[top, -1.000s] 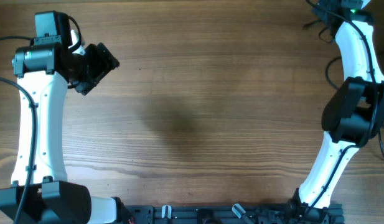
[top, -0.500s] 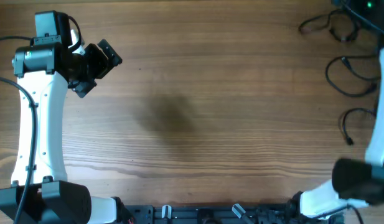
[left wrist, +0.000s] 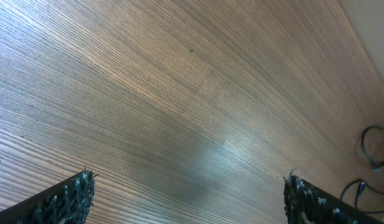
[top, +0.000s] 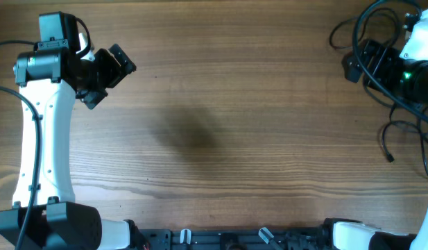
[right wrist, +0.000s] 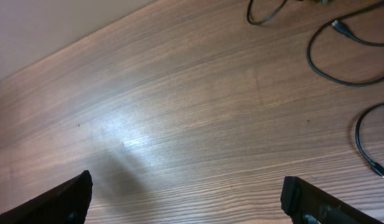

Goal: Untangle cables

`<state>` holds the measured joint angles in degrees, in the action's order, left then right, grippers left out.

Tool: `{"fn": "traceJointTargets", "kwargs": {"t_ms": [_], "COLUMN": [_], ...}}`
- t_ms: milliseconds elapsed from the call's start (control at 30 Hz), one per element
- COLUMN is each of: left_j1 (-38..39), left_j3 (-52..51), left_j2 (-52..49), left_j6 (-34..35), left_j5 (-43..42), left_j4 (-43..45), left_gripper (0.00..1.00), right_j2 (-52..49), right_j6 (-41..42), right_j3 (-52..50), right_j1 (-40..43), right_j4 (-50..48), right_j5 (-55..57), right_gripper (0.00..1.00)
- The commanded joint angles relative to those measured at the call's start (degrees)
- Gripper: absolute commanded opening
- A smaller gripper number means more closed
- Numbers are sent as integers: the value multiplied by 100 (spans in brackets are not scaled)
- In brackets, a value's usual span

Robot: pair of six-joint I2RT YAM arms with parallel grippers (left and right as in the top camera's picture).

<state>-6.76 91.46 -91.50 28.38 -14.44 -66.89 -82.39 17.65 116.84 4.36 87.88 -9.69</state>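
Observation:
Several thin black cables lie apart as loose loops at the table's far right. In the overhead view one loop (top: 344,28) lies at the top right and another cable (top: 396,132) ends in a plug lower down. The right wrist view shows a loop (right wrist: 264,17), a curved cable (right wrist: 332,67) and a silver-tipped cable (right wrist: 365,146). My right gripper (top: 349,67) (right wrist: 188,190) is open and empty, above bare wood just left of the cables. My left gripper (top: 115,82) (left wrist: 188,183) is open and empty at the far left; its view shows cables (left wrist: 371,149) in the distance.
The wooden table (top: 220,125) fills the view. The right arm's own thicker black wires (top: 416,104) cross over part of the cable area. The arm bases stand at the front edge (top: 220,239).
The right arm has swung from the far top right corner up and in, so its wrist now hovers by the cables. The left gripper opened wider, then stayed.

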Motion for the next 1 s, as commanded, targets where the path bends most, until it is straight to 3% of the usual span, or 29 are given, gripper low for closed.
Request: {"fn": "traceJointTargets", "kwargs": {"t_ms": [0, 233, 400, 500, 767, 967], "left_j1": [-11, -11, -11, -11, -11, -11], "left_j3": [37, 37, 37, 37, 37, 37], "left_j2": [-17, -17, -17, -17, -17, -17], "left_j6": [-4, -7, -4, -7, -7, -7], "left_j5": [57, 57, 57, 57, 57, 57], "left_j4": [-2, -2, -2, -2, -2, -2], "left_gripper": [100, 100, 100, 100, 100, 100], "right_j2": [-15, -2, 826, 1683, 5115, 6594], "right_j6": [-142, -1163, -1213, -1204, -1167, -1161], "right_j3": [44, -144, -1123, -2197, -6454, -8697], "right_j1": [-13, -87, -372, -376, -378, -387], "right_j4": [87, 389, -625, -1558, -4962, -6846], "right_j5": [0, -352, -24, -26, 90, 129], "right_gripper": [100, 100, 100, 100, 100, 100]}}
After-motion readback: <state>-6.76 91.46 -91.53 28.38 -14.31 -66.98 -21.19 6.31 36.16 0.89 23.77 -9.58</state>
